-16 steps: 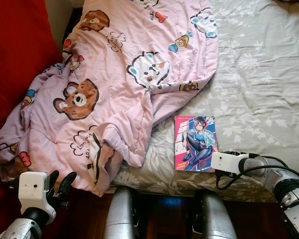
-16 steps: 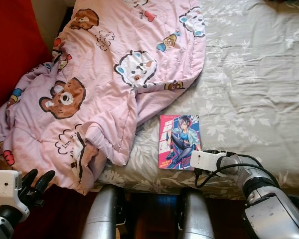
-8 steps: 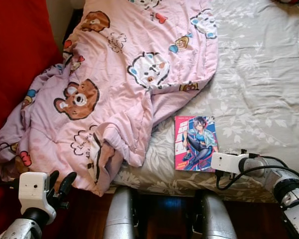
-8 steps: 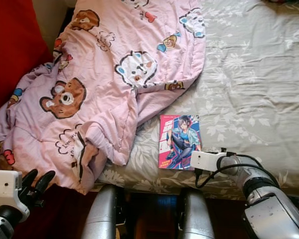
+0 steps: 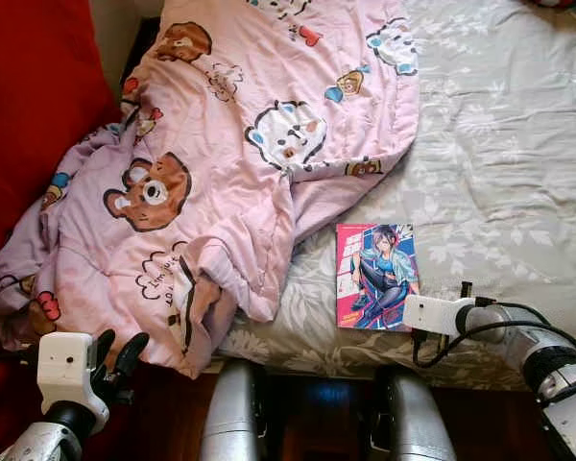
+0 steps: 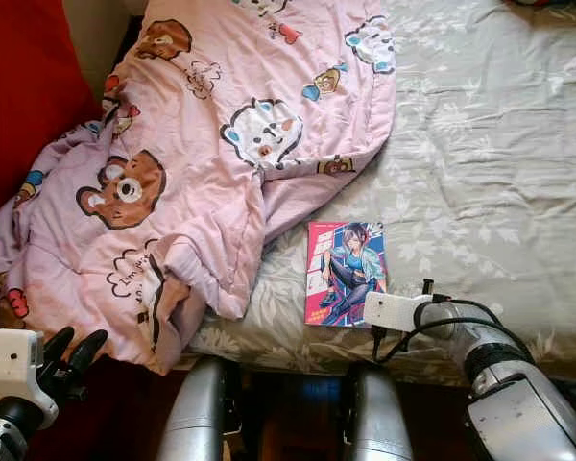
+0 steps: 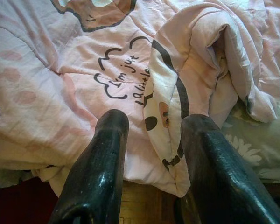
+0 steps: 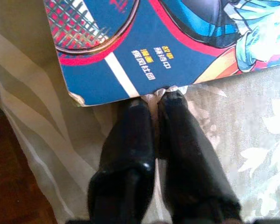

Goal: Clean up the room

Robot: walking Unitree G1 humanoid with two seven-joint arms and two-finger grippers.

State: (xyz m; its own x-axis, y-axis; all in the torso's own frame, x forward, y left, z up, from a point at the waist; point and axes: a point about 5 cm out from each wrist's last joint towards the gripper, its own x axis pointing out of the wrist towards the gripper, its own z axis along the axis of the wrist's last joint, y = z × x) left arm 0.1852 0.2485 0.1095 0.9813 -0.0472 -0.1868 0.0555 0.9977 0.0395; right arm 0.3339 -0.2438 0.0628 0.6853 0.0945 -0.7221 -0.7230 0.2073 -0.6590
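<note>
The left gripper (image 5: 118,356) hangs at about 7 o'clock in the head view, off the bed's (image 5: 518,125) near edge, its fingers (image 7: 102,158) spread apart and holding nothing, just short of the hanging corner of the pink bear-print blanket (image 5: 221,163) that covers the bed from 9 to 12 o'clock. Right of the blanket, at 5 o'clock on the grey floral sheet (image 5: 480,202), lies a comic book (image 5: 375,276), cover up. The right gripper (image 8: 159,100) rests at the book's right edge with its fingers pressed together, tips touching the cover's border
</note>
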